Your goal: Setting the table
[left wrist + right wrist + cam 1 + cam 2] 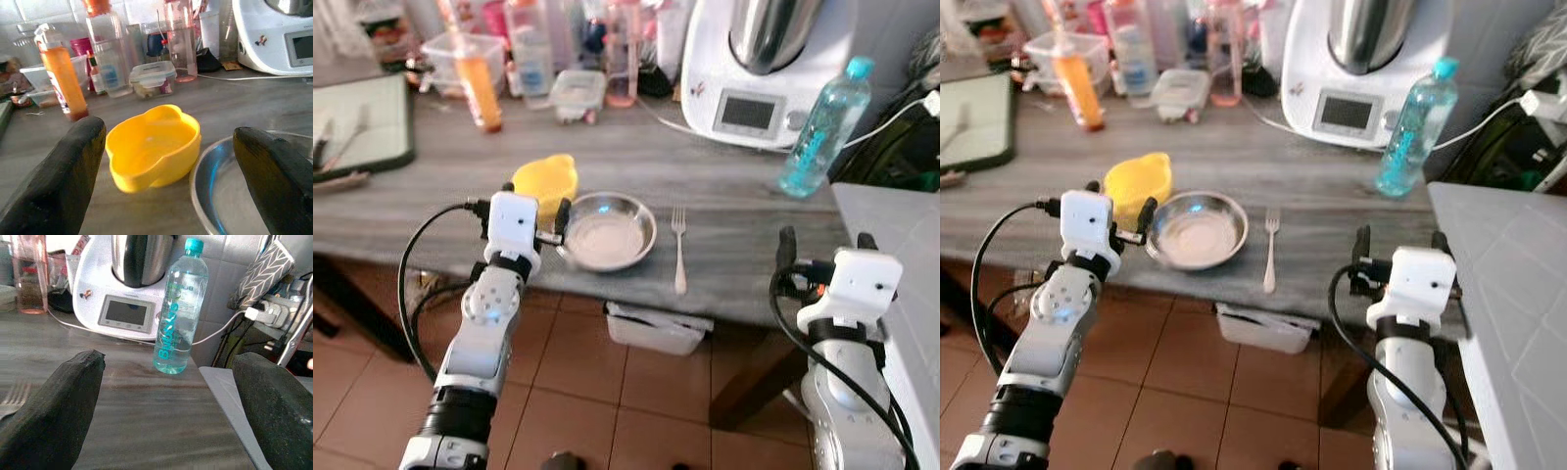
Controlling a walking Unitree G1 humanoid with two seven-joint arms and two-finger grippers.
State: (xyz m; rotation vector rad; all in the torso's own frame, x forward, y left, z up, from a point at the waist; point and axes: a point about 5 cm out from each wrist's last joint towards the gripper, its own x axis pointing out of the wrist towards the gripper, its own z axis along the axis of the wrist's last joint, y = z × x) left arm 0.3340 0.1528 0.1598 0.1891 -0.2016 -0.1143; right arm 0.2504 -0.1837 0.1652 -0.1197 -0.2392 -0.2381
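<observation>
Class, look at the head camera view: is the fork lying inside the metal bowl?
No: the fork lies on the table beside the metal bowl.

Grey wooden table (724,186) over terracotta floor tiles (568,392).

Unreadable teal lettering on the water bottle (178,308)

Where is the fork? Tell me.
In the left eye view, the fork lies on the table near its front edge, just right of the metal bowl, tines pointing away.
</observation>
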